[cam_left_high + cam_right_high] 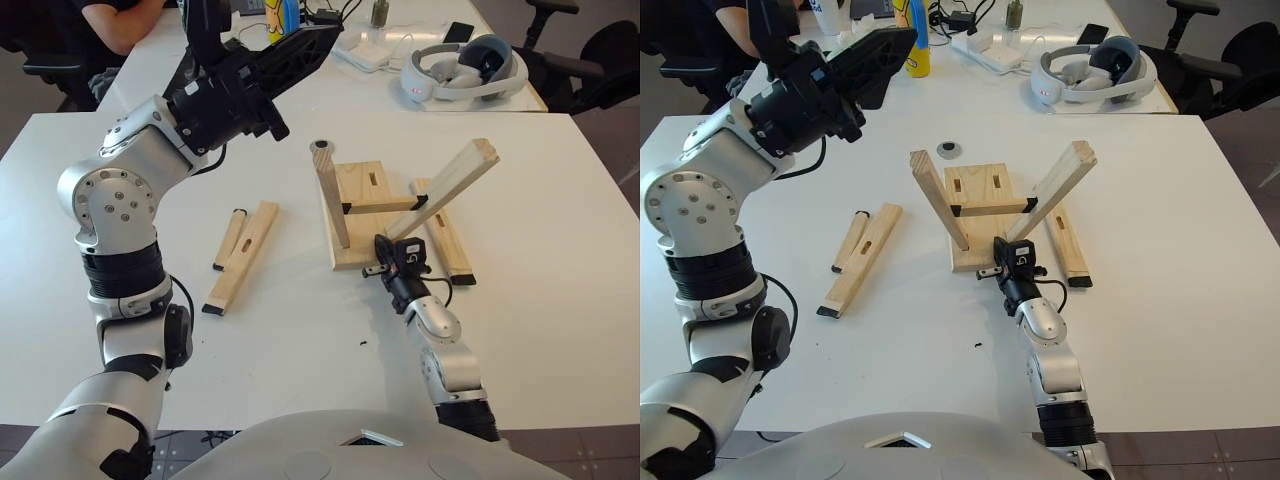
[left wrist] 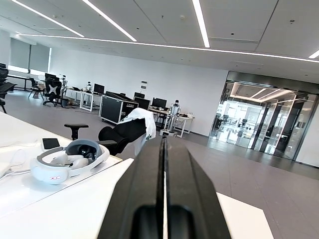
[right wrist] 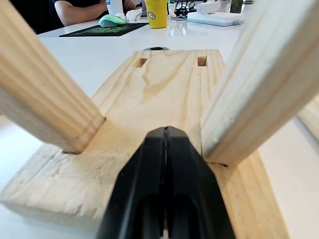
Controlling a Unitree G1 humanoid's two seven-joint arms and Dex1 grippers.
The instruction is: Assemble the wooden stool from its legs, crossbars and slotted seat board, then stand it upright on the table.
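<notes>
- We see a white tabletop (image 1: 560,300) that carries all the stool parts.
- The board (image 1: 980,185) lies flat near the middle, with two slots open at its far end.
- Two legs stand in its near end, splayed apart: the left leg (image 1: 937,198) and the right leg (image 1: 1055,190). A crossbar (image 1: 992,209) joins them low down.
- A third leg (image 1: 1068,250) lies flat just right of the board, partly under the right leg.
- Well apart to the left, a slotted leg (image 1: 862,260) and a short bar (image 1: 848,242) lie side by side, touching.
- The left end effector (image 1: 325,40) is raised high over the tabletop's far left part — clenched, with nothing in it.
- The right end effector (image 3: 165,132) sits low at the board's near edge, between the two standing legs. Its fingers are pressed together and empty — we cannot tell whether it touches the wood.
- A headset (image 1: 460,70) rests on the next tabletop behind.
- A small dark disc (image 1: 948,149) lies just beyond the board.
</notes>
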